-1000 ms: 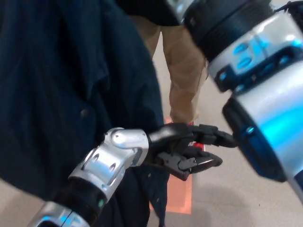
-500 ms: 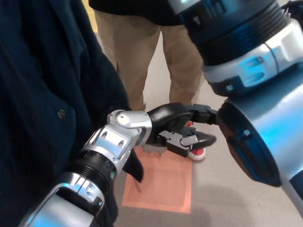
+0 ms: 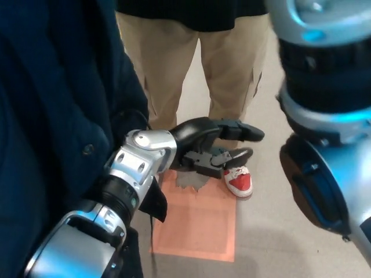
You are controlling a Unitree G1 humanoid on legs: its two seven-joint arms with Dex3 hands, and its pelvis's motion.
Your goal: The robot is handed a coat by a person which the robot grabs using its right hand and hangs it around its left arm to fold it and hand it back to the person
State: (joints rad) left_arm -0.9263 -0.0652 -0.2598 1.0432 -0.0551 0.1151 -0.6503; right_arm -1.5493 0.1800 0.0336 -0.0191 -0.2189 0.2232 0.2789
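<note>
1. the left arm reaches in from the lower left of the frame, and its left hand is held out level at the centre.
2. its fingers point right, spread apart from the thumb below and holding nothing.
3. the right arm fills the right edge of the frame; its hand is out of view.
4. the dark navy coat fills the left of the frame, hanging in folds behind the left arm, with one button showing.
5. a person's legs in tan trousers stand at the upper centre.

A pale grey floor bears one flat orange rectangle.
</note>
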